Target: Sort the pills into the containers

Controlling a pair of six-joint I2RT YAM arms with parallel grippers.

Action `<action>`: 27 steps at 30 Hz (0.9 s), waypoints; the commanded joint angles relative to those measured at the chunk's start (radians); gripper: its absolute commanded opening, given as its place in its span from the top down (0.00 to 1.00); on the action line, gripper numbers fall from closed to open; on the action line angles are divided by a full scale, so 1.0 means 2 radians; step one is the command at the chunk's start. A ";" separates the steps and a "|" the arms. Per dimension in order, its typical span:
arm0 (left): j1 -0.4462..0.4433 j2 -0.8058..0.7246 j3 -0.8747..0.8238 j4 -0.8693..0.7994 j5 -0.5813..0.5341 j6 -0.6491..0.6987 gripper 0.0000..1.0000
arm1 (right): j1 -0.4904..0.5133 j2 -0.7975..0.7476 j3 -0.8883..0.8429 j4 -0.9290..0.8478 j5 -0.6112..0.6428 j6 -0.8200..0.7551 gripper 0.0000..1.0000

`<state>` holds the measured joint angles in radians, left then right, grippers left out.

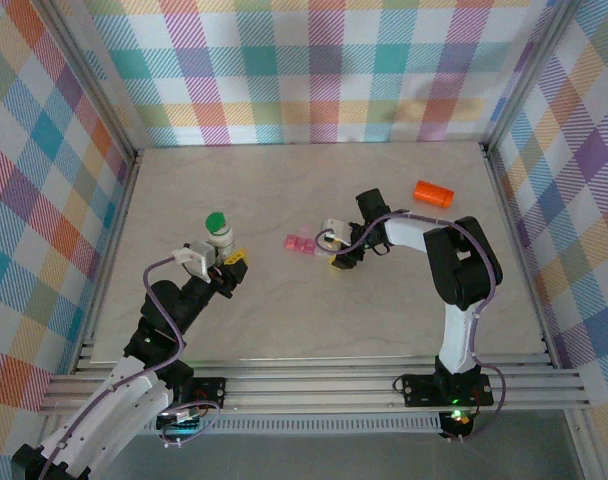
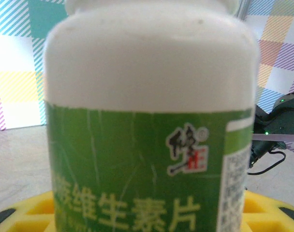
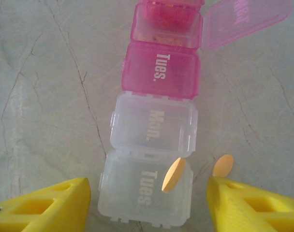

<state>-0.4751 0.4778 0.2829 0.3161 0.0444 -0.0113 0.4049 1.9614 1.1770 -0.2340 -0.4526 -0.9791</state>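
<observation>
While an orange pill (image 3: 173, 175) shows over the right edge of the clear Tues. compartment (image 3: 137, 198) low in the right wrist view, a second pill (image 3: 223, 165) lies on the worktop (image 3: 40, 96) just beside it. That compartment ends a pill strip (image 3: 159, 72) running up the middle of the frame, clear cells below and pink above, with one pink lid (image 3: 243, 21) flipped open at upper right. At the lower corners the right fingers (image 3: 45, 205) stand apart on either side of the strip, holding nothing. Left of centre in the top view, the left fingers (image 2: 26, 212) clamp the white bottle (image 2: 152, 87) with its green cap (image 1: 215, 221). An orange vial (image 1: 434, 193) lies on its side at upper right.
</observation>
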 commanded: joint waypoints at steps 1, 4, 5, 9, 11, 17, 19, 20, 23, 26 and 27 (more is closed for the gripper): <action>0.003 -0.001 0.000 0.021 0.009 -0.006 1.00 | -0.004 0.010 0.016 -0.019 -0.010 -0.011 0.39; 0.002 -0.001 0.000 0.020 0.010 -0.006 1.00 | -0.003 0.013 0.020 -0.021 -0.008 -0.011 0.41; 0.002 -0.002 0.000 0.020 0.010 -0.007 1.00 | -0.004 0.013 0.020 -0.020 -0.007 -0.011 0.41; 0.003 -0.001 0.000 0.020 0.011 -0.007 1.00 | -0.003 0.016 0.023 -0.020 -0.005 -0.011 0.46; 0.002 -0.001 0.000 0.021 0.012 -0.007 1.00 | -0.003 0.017 0.024 -0.019 -0.004 -0.011 0.48; 0.002 0.002 0.000 0.021 0.014 -0.010 1.00 | -0.002 0.023 0.030 -0.020 0.003 -0.010 0.49; 0.002 0.001 0.000 0.021 0.014 -0.009 1.00 | -0.002 0.026 0.033 -0.023 0.004 -0.012 0.49; 0.002 0.002 0.000 0.021 0.014 -0.010 1.00 | -0.002 0.026 0.035 -0.024 0.004 -0.012 0.49; 0.002 0.002 0.000 0.021 0.014 -0.009 1.00 | -0.002 0.026 0.038 -0.030 0.002 -0.016 0.53; 0.002 0.002 0.000 0.021 0.012 -0.009 1.00 | -0.002 0.025 0.045 -0.046 0.009 -0.023 0.56; 0.002 0.002 0.000 0.021 0.013 -0.009 1.00 | -0.002 0.023 0.046 -0.051 0.010 -0.027 0.56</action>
<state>-0.4751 0.4850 0.2829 0.3161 0.0601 -0.0154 0.4049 2.0026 1.2381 -0.2829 -0.4194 -0.9909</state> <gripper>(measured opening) 0.507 0.446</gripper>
